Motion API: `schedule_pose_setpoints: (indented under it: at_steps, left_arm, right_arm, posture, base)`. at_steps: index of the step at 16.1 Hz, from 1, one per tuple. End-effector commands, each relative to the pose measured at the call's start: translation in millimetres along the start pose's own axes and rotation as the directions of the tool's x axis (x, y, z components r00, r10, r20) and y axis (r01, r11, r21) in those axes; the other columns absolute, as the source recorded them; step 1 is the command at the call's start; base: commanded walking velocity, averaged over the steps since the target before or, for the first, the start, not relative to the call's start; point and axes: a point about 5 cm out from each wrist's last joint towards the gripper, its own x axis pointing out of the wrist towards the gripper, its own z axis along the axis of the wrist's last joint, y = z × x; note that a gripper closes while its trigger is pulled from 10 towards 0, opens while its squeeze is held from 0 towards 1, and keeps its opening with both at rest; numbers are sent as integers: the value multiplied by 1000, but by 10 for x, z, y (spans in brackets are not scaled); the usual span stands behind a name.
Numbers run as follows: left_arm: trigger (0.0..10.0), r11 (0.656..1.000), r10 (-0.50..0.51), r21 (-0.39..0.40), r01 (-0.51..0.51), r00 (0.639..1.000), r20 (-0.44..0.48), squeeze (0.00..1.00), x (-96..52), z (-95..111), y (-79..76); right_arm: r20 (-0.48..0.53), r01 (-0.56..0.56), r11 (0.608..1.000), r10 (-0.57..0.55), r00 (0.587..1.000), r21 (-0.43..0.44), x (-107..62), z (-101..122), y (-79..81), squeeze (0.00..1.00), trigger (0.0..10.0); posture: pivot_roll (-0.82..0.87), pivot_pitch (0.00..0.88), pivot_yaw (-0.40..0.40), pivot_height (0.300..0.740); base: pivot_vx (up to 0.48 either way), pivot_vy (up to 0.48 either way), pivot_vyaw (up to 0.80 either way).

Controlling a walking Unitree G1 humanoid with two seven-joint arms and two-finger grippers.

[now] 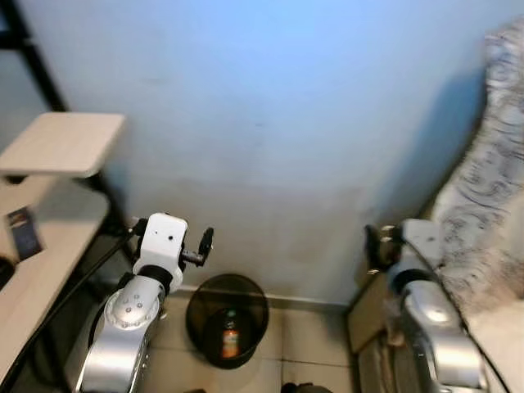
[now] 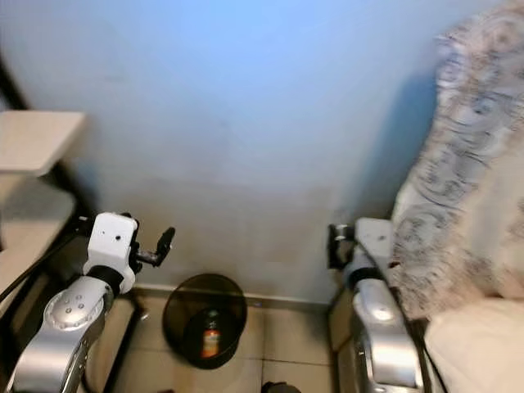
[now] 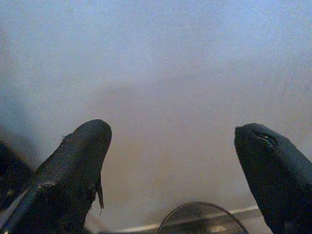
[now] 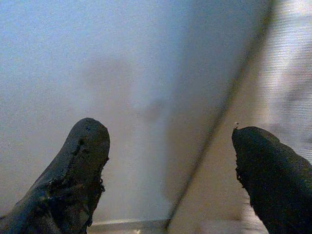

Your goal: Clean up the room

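A round black wastebasket [image 1: 227,319] stands on the tiled floor against the pale wall, and a bottle with an orange label [image 1: 230,336] lies inside it. My left gripper [image 1: 203,246] is raised just above and left of the basket, pointing at the wall; in the left wrist view its fingers [image 3: 78,170] stand wide apart with nothing between them, the basket's rim [image 3: 202,217] below. My right gripper [image 1: 375,246] is raised to the right of the basket, beside the bed, and its fingers [image 4: 80,165] are spread and empty.
A light wooden desk with a raised shelf [image 1: 61,143] runs along the left, with a dark small object [image 1: 23,232] on it. A bed with a patterned cloth hanging over it fills the right side. The wall is close ahead.
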Motion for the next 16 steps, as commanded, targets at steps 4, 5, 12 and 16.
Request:
schedule_pose_setpoints:
  at_steps: [4, 5, 12, 16]
  left_arm:
    - [10000, 1000, 6, 15, -6, 1000, 18, 0, 16, 30, 17]
    - [10000, 1000, 4, -7, -4, 1000, 12, 0, 18, 17, 14]
    - [10000, 1000, -5, -27, 5, 1000, 9, 0, 50, 33, 1]
    - [10000, 1000, 15, -20, -15, 1000, 8, 0, 54, 6, 24]
  right_arm:
    - [-7, 72, 997, -72, 997, 10, -46, 35, -108, 0, 10000]
    - [-1, 72, 997, -72, 997, 12, -54, 61, -79, 0, 10000]
    - [-52, 37, 999, -37, 998, 6, -68, 9, 2, 0, 10000]
    - [-41, 39, 999, -40, 998, -25, -73, 33, -28, 0, 10000]
  posture:
    - [81, 0, 15, 740]
    - [87, 0, 8, 740]
    - [76, 0, 29, 740]
    - [68, 0, 31, 740]
  base:
    - [0, 0, -780]
    - [0, 0, -775]
    - [0, 0, -776]
    - [0, 0, -775]
